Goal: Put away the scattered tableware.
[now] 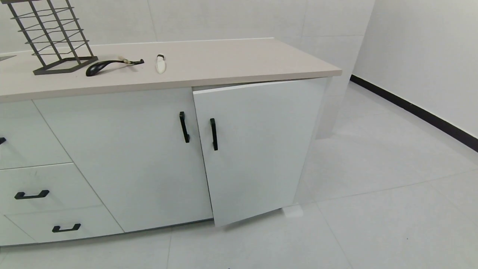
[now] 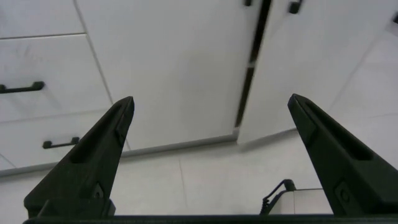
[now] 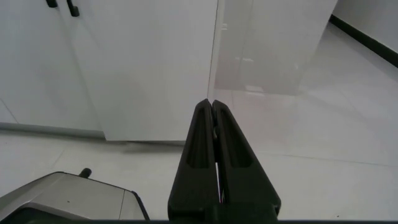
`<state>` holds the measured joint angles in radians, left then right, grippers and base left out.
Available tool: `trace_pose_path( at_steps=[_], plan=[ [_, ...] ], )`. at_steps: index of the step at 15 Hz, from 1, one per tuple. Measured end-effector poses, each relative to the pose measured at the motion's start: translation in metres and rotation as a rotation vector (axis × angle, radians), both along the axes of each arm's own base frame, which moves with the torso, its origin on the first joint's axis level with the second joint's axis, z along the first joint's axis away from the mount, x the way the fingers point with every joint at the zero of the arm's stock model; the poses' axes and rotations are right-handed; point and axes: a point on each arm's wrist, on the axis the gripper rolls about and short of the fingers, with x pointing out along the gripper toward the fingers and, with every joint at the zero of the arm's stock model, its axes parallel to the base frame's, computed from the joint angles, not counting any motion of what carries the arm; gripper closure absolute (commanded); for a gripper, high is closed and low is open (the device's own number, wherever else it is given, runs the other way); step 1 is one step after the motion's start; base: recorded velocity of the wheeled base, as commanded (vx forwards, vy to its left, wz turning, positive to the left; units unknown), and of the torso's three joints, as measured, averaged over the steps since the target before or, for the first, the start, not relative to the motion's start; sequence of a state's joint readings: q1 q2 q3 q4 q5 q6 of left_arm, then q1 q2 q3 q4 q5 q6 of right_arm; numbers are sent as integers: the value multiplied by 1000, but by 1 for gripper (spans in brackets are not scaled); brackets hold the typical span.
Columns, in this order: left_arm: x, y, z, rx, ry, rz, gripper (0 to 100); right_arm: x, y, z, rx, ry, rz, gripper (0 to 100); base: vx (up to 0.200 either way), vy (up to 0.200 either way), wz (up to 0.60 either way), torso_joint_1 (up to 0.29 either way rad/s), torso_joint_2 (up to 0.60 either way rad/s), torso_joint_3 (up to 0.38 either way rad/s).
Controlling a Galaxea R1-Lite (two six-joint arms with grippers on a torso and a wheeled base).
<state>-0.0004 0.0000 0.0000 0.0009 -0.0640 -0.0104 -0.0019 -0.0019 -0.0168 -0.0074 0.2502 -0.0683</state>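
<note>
Spanning the scene from the left edge to past the middle, a white cabinet point(image 1: 123, 160) carries a beige countertop point(image 1: 231, 59), with pale tiled floor point(image 1: 373, 186) in front and to the right. Its right door point(image 1: 261, 149) stands ajar, the handle edge swung out toward the near side, while the left door point(image 1: 119, 157) beside it is closed flat; drawers point(image 1: 37, 183) with black pulls sit farther left. On the far left of the countertop stands a black wire rack point(image 1: 52, 37), and the scattered tableware lies to its right: a black spoon point(image 1: 101, 67) with its bowl just beside the rack's base, then a small white utensil point(image 1: 161, 65), apart from the spoon. Low before the cabinet front, the left gripper point(image 2: 211, 99) is spread wide with nothing between its fingers. The right gripper point(image 3: 212, 106), above the floor near the ajar door, has its fingers pressed together, holding nothing visible.
</note>
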Motion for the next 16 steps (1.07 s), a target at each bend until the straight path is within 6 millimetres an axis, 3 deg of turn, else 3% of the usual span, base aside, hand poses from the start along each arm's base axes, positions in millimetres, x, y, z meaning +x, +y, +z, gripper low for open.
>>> trace_pose_path(
  at_steps=[14, 16],
  plan=[
    [0, 0, 0, 0, -1, -2, 0, 0, 0, 0, 48, 11, 3, 100, 0, 200, 0, 3, 2, 3],
    [0, 0, 0, 1, -1, 0, 0, 0, 0, 0, 47, 10, 2, 100, 0, 100, 600, 2, 0, 0]
  ],
)
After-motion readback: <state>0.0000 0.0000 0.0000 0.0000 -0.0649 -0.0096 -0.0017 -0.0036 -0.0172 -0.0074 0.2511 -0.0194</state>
